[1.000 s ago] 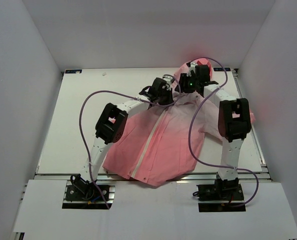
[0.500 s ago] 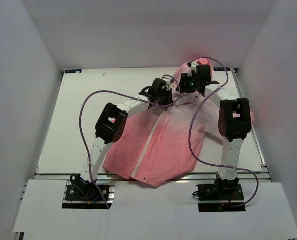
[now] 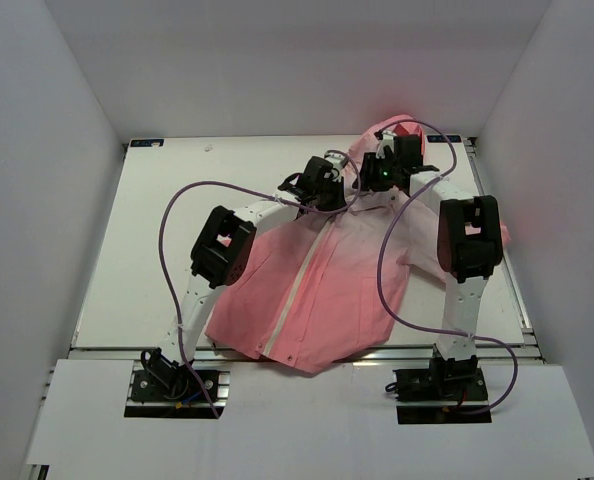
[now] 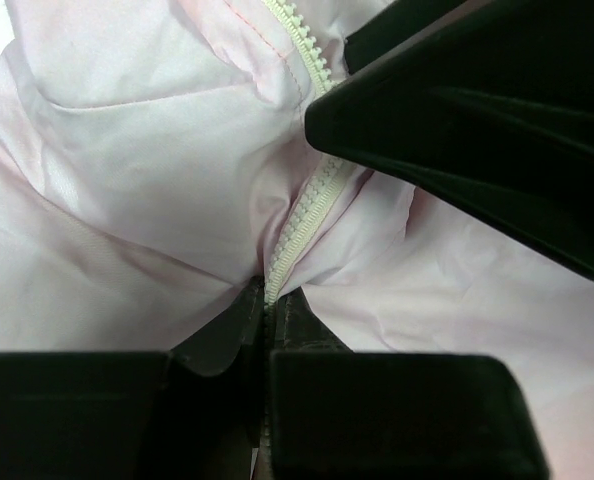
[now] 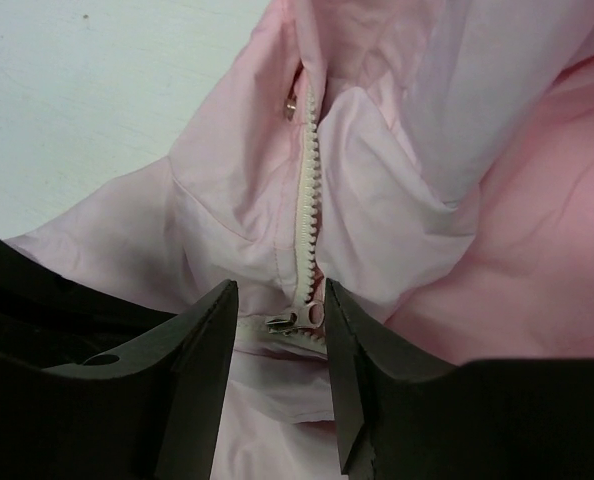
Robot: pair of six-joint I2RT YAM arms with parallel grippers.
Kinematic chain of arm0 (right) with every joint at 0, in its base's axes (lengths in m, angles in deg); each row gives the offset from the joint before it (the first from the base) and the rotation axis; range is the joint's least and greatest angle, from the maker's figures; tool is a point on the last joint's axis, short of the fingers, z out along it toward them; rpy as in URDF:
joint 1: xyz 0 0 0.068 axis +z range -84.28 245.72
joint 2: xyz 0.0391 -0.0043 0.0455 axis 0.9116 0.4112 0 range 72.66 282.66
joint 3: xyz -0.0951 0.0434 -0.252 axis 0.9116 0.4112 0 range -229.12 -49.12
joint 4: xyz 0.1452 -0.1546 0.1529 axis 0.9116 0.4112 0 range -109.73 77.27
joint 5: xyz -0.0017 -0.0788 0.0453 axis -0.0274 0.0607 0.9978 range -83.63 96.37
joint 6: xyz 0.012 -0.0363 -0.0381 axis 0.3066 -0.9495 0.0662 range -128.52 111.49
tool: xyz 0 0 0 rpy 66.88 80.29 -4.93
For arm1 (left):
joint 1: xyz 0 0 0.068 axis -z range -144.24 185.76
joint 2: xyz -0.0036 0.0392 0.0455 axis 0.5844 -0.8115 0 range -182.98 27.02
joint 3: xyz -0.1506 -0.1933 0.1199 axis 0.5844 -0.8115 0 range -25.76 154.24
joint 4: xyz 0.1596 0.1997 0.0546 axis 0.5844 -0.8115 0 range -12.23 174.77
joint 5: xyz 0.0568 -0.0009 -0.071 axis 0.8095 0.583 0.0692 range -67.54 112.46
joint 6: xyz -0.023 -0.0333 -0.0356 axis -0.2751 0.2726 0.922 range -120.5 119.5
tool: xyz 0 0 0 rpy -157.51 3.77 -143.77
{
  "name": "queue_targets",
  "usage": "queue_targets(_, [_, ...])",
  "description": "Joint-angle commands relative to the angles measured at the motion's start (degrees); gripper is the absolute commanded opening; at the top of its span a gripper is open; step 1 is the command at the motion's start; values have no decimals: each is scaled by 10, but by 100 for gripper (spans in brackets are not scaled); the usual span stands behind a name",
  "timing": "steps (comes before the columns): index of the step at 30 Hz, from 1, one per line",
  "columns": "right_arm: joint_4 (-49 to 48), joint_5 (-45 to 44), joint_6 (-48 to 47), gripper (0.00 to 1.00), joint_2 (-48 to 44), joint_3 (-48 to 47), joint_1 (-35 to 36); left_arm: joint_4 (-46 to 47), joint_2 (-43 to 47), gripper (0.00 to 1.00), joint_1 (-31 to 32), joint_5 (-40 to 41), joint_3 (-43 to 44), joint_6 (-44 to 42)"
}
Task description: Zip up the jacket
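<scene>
The pink jacket (image 3: 337, 290) lies spread on the table, its white zipper (image 3: 302, 280) running from the hem up to the chest. My left gripper (image 3: 326, 197) sits on the upper chest. In the left wrist view it (image 4: 268, 296) is shut on the zipper tape (image 4: 312, 200), which runs out from between the fingertips. My right gripper (image 3: 376, 184) is just beyond it, near the collar. In the right wrist view it (image 5: 277, 297) is open, with the zipper slider (image 5: 299, 320) lying between the fingers and open teeth (image 5: 308, 200) running away above.
The pale hood (image 3: 392, 130) lies bunched at the far right of the white table (image 3: 177, 200). Purple cables (image 3: 167, 220) loop from both arms over the jacket. White walls close in the table on three sides.
The right wrist has shifted slightly by the collar and the hood fabric beside it has risen a little. The left arm has held still.
</scene>
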Motion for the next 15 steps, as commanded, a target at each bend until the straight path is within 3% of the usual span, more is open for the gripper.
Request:
queue_targets(1, [6, -6, -1, 46, 0, 10, -1, -15, 22, 0, 1, 11, -10, 1])
queue_targets(5, [8, -31, 6, 46, -4, 14, -2, -12, 24, 0, 1, 12, -14, 2])
queue_targets(10, [-2, -3, 9, 45, -12, 29, -4, -6, 26, 0, 1, 6, -19, 3])
queue_targets(15, [-8, 37, 17, 33, -15, 34, -4, -4, 27, 0, 1, 8, -19, 6])
